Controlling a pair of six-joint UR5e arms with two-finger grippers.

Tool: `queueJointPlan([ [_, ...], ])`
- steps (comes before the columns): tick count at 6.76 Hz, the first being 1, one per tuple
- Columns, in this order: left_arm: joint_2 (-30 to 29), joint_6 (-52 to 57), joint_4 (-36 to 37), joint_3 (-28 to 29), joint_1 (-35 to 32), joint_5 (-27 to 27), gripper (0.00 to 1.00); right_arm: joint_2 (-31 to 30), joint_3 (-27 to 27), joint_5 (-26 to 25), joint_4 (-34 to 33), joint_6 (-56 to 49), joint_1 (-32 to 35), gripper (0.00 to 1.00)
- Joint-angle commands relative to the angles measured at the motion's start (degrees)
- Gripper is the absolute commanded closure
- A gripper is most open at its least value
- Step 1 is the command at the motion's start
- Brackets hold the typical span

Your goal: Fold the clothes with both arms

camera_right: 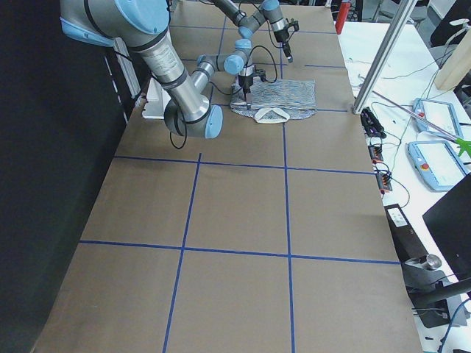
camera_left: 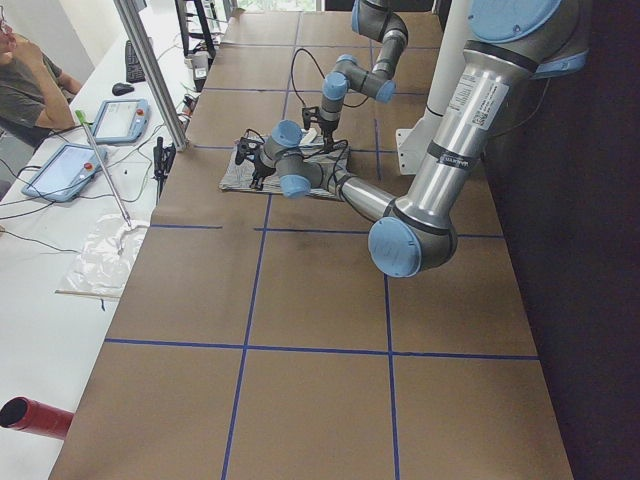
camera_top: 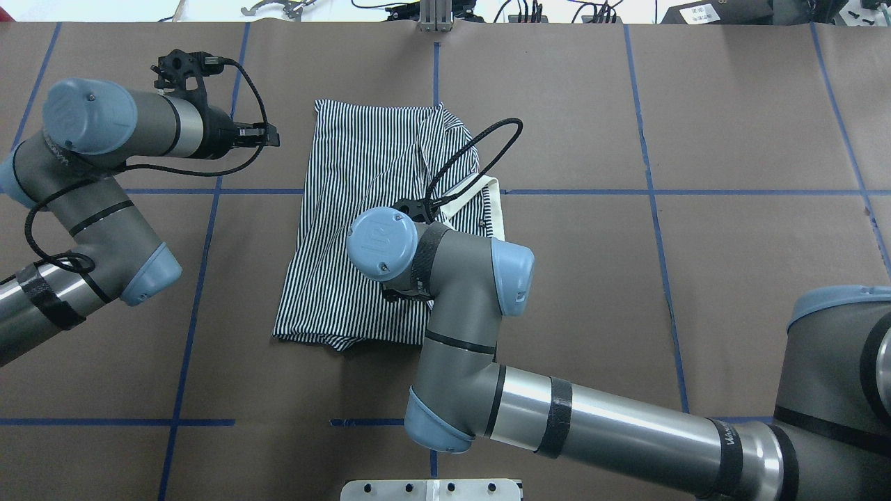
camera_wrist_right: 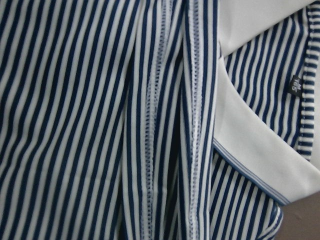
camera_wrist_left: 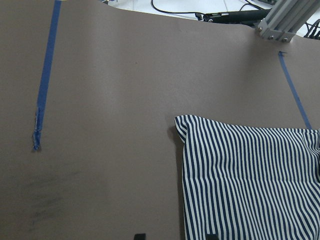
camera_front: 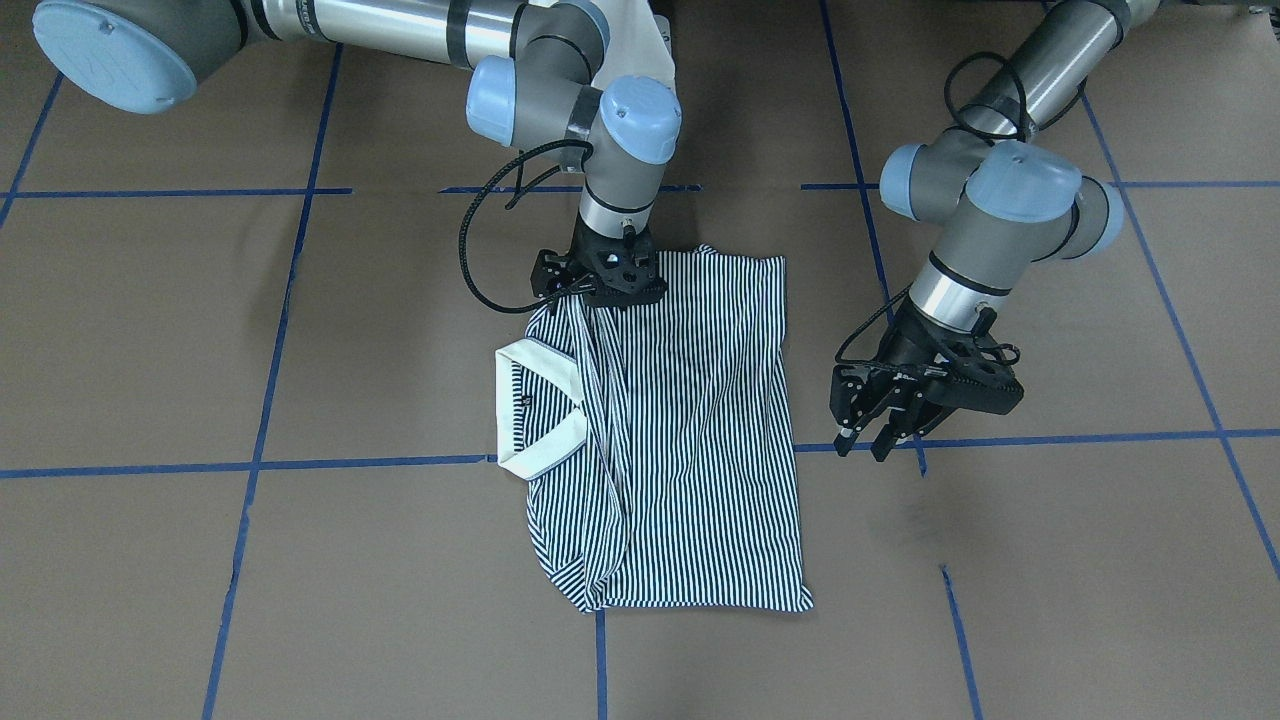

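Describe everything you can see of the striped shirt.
The shirt is soft knit-looking fabric with thin navy-and-white stripes and a plain white collar. It lies flat on the brown table, folded into a rough rectangle, a seamed fold running lengthwise beside the collar. The right claw rests on its edge nearest the robot; it is open, not gripping.

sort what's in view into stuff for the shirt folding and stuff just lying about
For the job: striped polo shirt, left gripper, right gripper.
Lying about: handheld screen, clear plastic sheet, red cylinder.
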Motion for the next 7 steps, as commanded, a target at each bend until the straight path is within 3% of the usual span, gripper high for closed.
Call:
queueJointPlan([
  [1,0.0,-0.1,-0.1,0.0,0.0,0.0,0.50,-1.1,0.2,0.3,-0.3,-0.4,-0.1,0.00],
  [3,0.0,-0.1,-0.1,0.0,0.0,0.0,0.50,-3.8,1.8,0.6,-0.3,-1.0,1.6,0.00],
  [5,0.0,-0.2,-0.1,-0.1,0.0,0.0,0.50,-14.9,16.2,2.5,-4.4,-6.0,4.1,0.00],
  [7,0.0,-0.3,-0.1,-0.3,0.1,0.0,0.49,-24.2,26.6,2.5,-7.0,-9.0,5.0,0.00],
])
